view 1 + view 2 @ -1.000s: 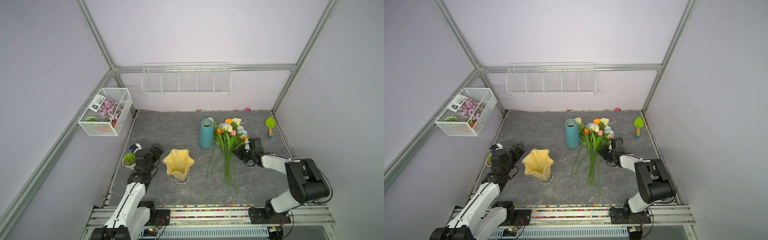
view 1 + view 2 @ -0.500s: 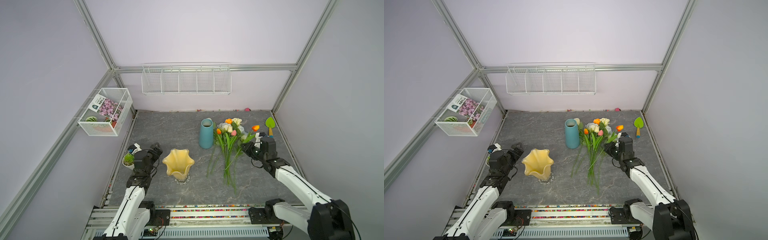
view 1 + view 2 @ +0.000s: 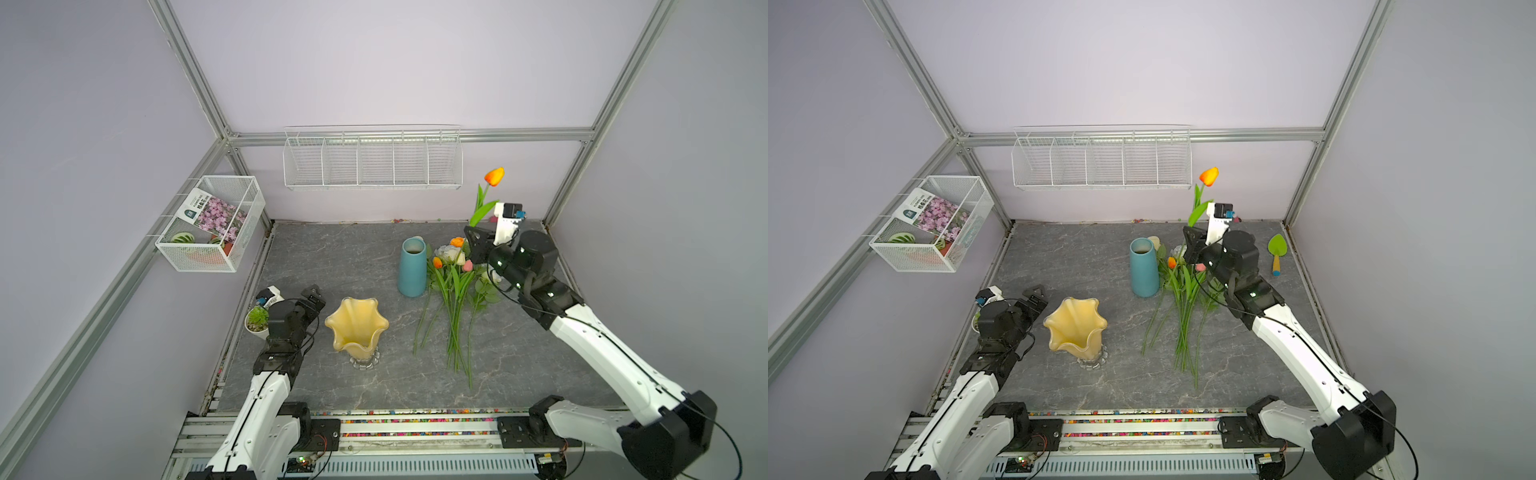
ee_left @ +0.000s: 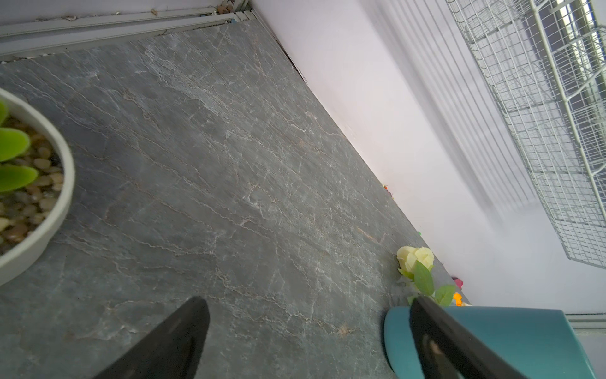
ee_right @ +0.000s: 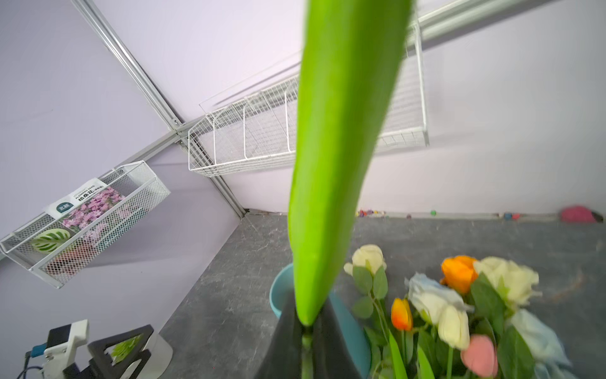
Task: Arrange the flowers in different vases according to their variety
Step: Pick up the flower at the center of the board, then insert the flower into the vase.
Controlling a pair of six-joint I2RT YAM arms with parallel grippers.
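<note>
Tulip point(image 3: 494, 176) in orange stood nearly upright above the bench point(image 3: 332, 257), its thin stem pinched between the pressed-together jaws of the right end effector point(image 3: 476, 241), bloom on top and one broad blade leaf point(image 5: 341, 147) rising from the grip; the stem's lower end was hidden. In both top views the blue vase point(image 3: 412, 268) lay at 9 o'clock from that end effector, near and lower, its open mouth apparently empty. The stem's long axis ran roughly parallel to the vase's, so the coming move looked like a short sideways carry and a lowering, and the right arm was plainly the nearer one. The yellow vase point(image 3: 357, 328) stood at 7 o'clock from the blue one, well apart, with the left end effector point(image 3: 318, 297) at its 9 o'clock, jaws spread and holding nothing. The other flowers point(image 3: 455, 286) lay flat just beside the blue vase at its 3 o'clock, stems pointing to 6 o'clock. The blue vase looked matte, smooth and slightly tapered; the yellow one was glossy glass with a wavy flared rim and clear foot; the tulip leaf looked waxy and stiff
</note>
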